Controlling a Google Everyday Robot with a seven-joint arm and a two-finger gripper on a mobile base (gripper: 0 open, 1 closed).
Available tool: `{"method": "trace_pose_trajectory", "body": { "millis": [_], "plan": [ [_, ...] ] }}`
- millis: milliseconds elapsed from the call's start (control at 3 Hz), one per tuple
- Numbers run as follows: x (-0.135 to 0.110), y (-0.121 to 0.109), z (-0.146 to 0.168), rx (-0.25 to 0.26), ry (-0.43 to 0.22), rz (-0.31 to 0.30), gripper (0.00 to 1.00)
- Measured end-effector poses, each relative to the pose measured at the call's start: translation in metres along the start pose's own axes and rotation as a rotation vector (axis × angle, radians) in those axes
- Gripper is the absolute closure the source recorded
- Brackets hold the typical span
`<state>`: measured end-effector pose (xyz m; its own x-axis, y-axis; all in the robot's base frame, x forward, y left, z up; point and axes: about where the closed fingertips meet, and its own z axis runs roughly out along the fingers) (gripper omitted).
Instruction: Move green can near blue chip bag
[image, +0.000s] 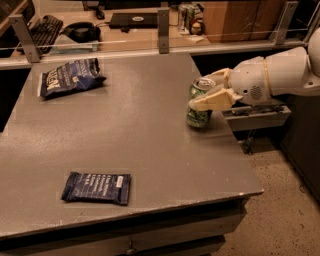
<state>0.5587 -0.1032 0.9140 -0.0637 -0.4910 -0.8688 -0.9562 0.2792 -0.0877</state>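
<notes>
The green can (199, 116) stands upright near the table's right edge. My gripper (202, 93) reaches in from the right and is closing on the can: one pale finger (212, 100) lies across its front and the other (216, 76) sits behind its silver top. The can's base rests on the table (150, 130). The blue chip bag (70, 76), puffy with white lettering, lies at the far left of the table, well apart from the can.
A flat dark blue bar packet (97, 188) lies near the front left. A rail with posts (163, 31) runs along the table's back edge. A metal shelf (257, 116) sits beyond the right edge, under my arm.
</notes>
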Motion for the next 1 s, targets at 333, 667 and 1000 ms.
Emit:
{"method": "trace_pose_trajectory", "body": {
  "millis": [333,667,1000],
  "plan": [
    [-0.026,-0.008,-0.030,0.026,-0.034,-0.056,0.86],
    [-0.034,-0.011,-0.034,0.035,-0.042,-0.070,1.00],
    [-0.038,-0.013,-0.032,0.034,-0.047,-0.077,1.00]
  ]
}}
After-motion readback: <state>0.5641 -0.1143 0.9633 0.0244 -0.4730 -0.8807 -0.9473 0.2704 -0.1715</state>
